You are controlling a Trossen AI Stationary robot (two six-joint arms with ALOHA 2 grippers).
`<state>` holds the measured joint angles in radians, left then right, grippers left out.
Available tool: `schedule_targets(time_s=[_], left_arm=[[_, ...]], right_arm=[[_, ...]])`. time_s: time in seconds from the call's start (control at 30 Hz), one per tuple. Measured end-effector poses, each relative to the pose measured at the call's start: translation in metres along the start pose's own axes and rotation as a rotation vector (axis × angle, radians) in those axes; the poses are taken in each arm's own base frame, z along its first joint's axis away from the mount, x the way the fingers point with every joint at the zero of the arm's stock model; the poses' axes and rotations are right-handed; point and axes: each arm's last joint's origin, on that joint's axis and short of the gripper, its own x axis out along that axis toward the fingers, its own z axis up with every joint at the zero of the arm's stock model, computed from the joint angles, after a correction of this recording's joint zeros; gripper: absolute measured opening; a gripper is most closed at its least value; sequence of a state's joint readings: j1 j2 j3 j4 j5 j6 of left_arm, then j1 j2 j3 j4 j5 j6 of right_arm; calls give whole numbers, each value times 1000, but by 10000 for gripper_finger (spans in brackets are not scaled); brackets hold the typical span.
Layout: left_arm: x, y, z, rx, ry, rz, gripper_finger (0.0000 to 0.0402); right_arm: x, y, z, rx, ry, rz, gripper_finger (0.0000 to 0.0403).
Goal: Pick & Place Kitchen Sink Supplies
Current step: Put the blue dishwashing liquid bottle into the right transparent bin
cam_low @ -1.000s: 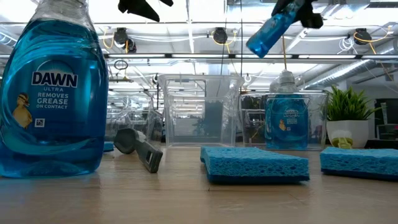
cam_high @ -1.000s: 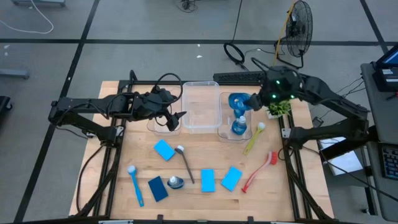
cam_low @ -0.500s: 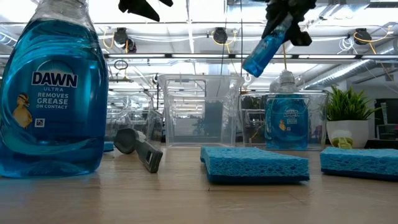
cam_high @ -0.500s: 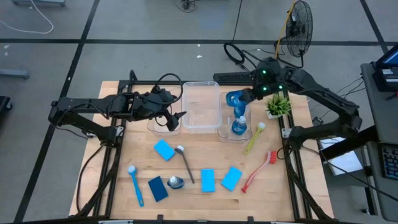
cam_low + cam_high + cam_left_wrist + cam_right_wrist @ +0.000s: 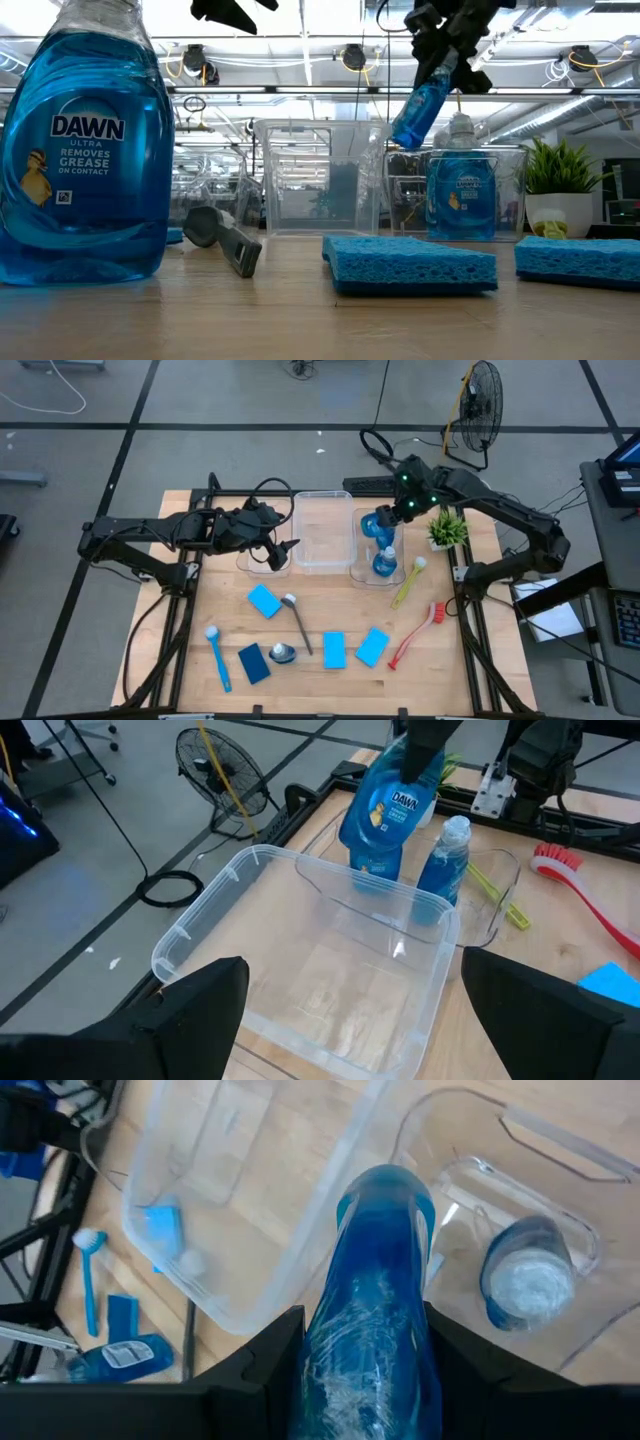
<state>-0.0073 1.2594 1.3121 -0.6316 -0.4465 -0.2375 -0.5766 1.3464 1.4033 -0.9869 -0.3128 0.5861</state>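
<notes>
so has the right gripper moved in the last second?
Yes. In the high view the right gripper, shut on a blue bottle, has shifted left, away from the potted plant, and now sits over the right clear bin.

Held bottle (image 5: 372,1310): cap hidden between right gripper (image 5: 365,1370) fingers, base visible in wrist view. Near bottle (image 5: 85,150): cap cut off by low view's top edge. Grey brush (image 5: 222,238): handle in plain view.
</notes>
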Motion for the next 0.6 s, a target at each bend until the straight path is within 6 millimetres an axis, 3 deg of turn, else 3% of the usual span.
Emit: schedule_targets(time_s=[0.6], left_arm=[[2,-1,0,2,5,2,365]], right_arm=[[30,4,-1,-55,63,-139,162]])
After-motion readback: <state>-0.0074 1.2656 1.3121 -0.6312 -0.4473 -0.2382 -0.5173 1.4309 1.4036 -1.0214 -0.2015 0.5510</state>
